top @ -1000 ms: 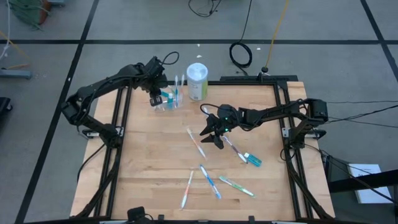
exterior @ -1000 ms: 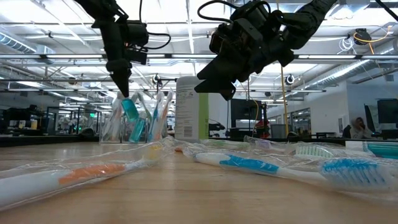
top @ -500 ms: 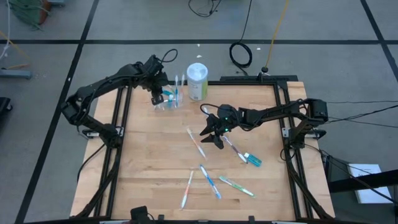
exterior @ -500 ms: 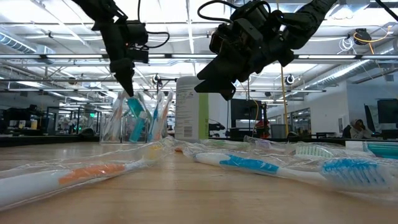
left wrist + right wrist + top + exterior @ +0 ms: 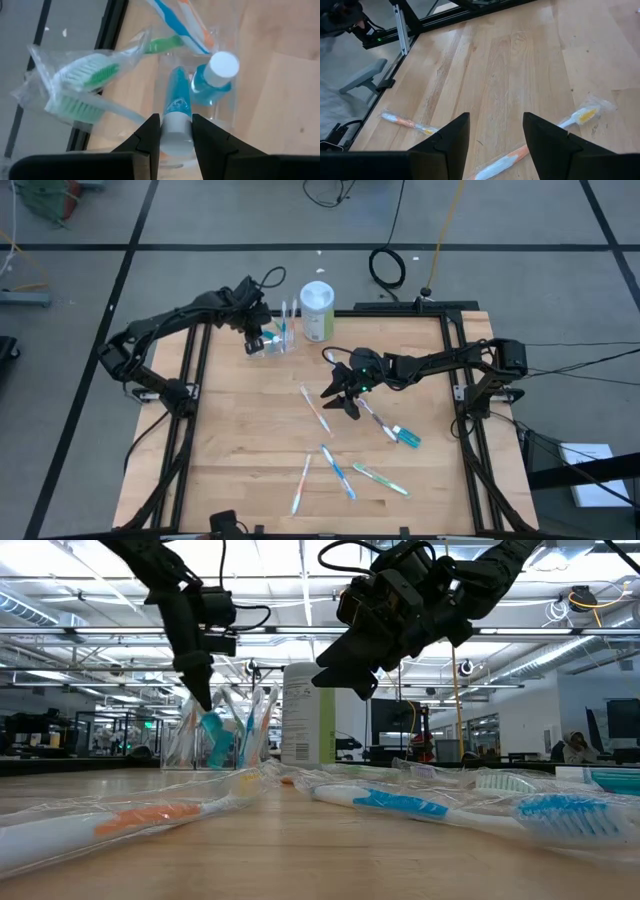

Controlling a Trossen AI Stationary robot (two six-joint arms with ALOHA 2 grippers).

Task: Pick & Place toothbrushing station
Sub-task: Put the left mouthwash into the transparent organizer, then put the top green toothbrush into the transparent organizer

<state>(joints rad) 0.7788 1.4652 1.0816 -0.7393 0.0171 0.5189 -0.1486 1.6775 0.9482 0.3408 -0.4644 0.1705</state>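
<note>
Task judged partly done. The clear cup [image 5: 272, 343] stood at the far left corner of the counter [image 5: 240, 450], beside a white and green canister [image 5: 317, 310]. It already held several wrapped toothbrushes, one green-bristled [image 5: 82, 85], and a small blue tube with a white cap [image 5: 216, 77].

Left claw [image 5: 175, 135] was over the cup, fingers closed on the capped end of a second blue tube [image 5: 176, 107], which pointed down into the cup; not yet released.

Right claw [image 5: 338, 392] hung above mid-counter with fingers spread wide and nothing between them, over a wrapped orange-handled toothbrush [image 5: 316, 409].

Left to place: six toothbrushes loose on the counter, namely that one, a blue-handled one [image 5: 338, 471], a green one [image 5: 380, 478], another orange one [image 5: 301, 482] and two near the right claw [image 5: 373, 418]; also a third blue tube [image 5: 406, 437].
</note>
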